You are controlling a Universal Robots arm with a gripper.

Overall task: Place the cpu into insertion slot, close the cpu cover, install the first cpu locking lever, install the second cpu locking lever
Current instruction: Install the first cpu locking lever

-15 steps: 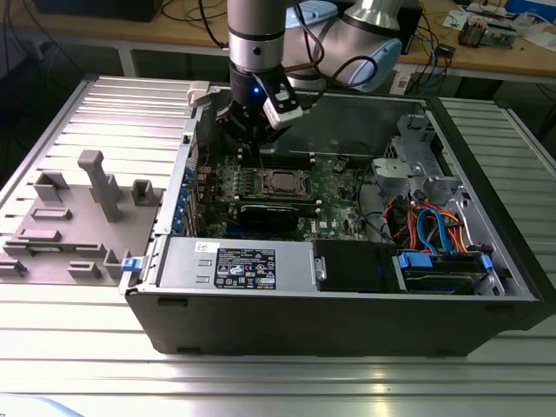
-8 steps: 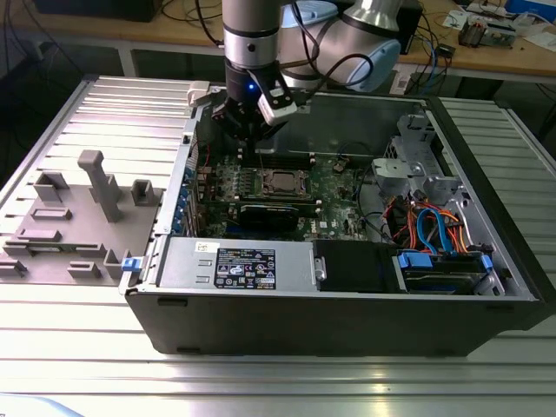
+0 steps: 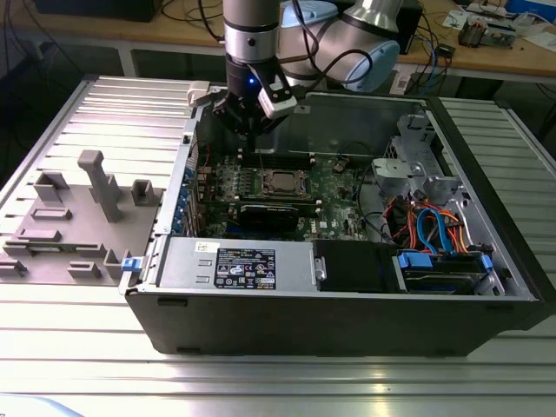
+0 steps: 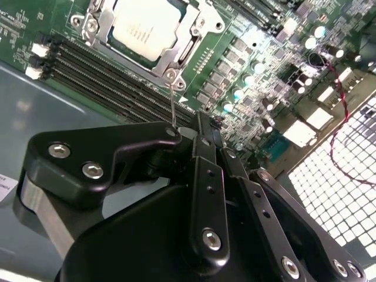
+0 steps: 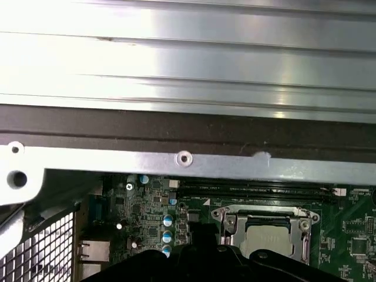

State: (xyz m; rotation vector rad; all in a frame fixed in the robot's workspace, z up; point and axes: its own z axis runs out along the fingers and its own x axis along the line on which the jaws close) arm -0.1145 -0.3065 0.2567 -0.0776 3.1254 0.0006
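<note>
Exterior view: gripper (image 3: 250, 130) hangs straight down over the motherboard (image 3: 334, 187).
Second wrist view: fingers (image 4: 207, 158) pressed together, beside cpu cover (image 4: 179, 56).

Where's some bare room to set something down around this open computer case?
The ribbed table is bare on the near side of the computer case and along the case's side at the exterior view's right. At the exterior view's left, a grey fixture takes the table. Inside the case is crowded: tool over the circuit board, cables beside it.
</note>
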